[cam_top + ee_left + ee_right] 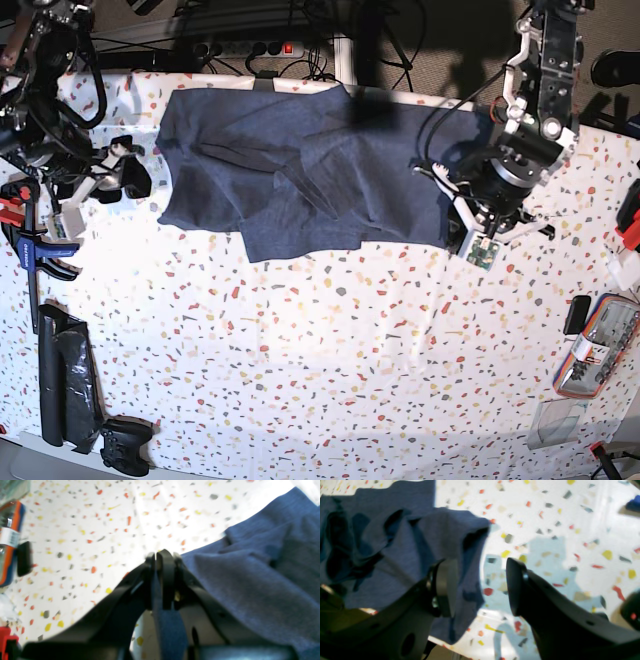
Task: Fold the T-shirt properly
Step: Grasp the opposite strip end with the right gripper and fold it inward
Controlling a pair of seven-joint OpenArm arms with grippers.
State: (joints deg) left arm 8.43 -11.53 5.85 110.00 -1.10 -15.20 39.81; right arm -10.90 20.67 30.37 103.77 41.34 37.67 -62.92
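The dark navy T-shirt (300, 165) lies spread and wrinkled across the far part of the speckled table. My left gripper (161, 560) is shut on nothing above the shirt's edge, and blue cloth shows below its fingers. In the base view the left gripper (463, 228) is at the shirt's right edge. The T-shirt (250, 580) fills the right of the left wrist view. My right gripper (481, 587) is open. The rumpled T-shirt (395, 550) lies behind its left finger (446, 587), with the cloth's edge reaching into the gap. In the base view the right gripper (133, 178) is just off the shirt's left edge.
A blue and orange clamp (30, 240) sits at the table's left edge. A black roll (65, 375) and a game controller (125, 445) lie at the near left. An orange-rimmed case (598, 345) and a black block (578, 313) lie at the right.
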